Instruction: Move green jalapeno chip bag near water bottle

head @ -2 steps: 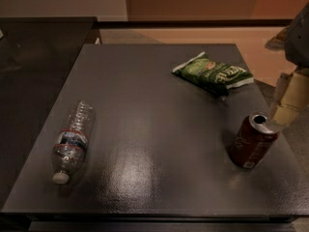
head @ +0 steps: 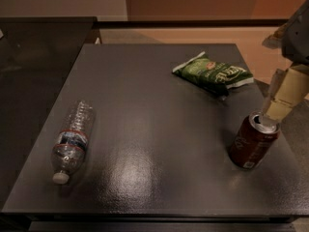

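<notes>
The green jalapeno chip bag (head: 212,74) lies flat on the dark table (head: 145,105), at the far right. The water bottle (head: 71,141) lies on its side near the table's front left, with its white cap pointing toward the front edge. My gripper (head: 282,98) hangs at the right edge of the view, right of and nearer than the bag, just above and behind the top of a red-brown soda can (head: 253,141). It holds nothing that I can see.
The soda can stands upright at the table's right side, between my gripper and the front edge. A second dark surface (head: 34,57) adjoins the table on the left. Orange-brown floor (head: 217,33) lies beyond the table's far edge.
</notes>
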{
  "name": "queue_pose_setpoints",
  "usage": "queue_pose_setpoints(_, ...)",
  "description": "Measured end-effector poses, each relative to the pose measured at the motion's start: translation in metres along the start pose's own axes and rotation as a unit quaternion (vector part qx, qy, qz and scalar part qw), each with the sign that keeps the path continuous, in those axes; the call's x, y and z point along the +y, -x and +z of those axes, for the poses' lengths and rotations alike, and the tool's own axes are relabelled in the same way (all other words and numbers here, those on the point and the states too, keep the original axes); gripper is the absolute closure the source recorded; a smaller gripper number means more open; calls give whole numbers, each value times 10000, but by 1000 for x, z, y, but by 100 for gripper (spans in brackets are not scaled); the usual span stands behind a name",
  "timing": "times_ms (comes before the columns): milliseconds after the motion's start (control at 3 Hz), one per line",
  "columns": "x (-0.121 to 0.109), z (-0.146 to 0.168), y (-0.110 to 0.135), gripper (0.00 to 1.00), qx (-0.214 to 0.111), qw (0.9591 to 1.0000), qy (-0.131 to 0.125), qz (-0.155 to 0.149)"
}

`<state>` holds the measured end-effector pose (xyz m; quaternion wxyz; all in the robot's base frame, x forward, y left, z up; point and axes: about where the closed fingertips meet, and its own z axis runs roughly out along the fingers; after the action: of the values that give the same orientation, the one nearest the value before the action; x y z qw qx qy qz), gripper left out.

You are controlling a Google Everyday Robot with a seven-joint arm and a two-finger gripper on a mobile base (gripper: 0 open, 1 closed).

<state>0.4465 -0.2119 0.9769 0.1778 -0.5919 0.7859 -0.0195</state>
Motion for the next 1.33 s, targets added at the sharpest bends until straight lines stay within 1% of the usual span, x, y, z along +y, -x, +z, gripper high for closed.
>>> queue_pose_setpoints(333, -14, 16, 11, 0, -154, 9995, -24, 269)
queue_pose_setpoints(667, -38, 36, 16, 0, -217, 9968, -27, 772)
queue_pose_setpoints(1000, -60, 56, 17, 0, -215, 9920, 24, 1245)
queue_pose_setpoints(1333, -79, 72, 16, 0, -195, 9868, 80, 1605)
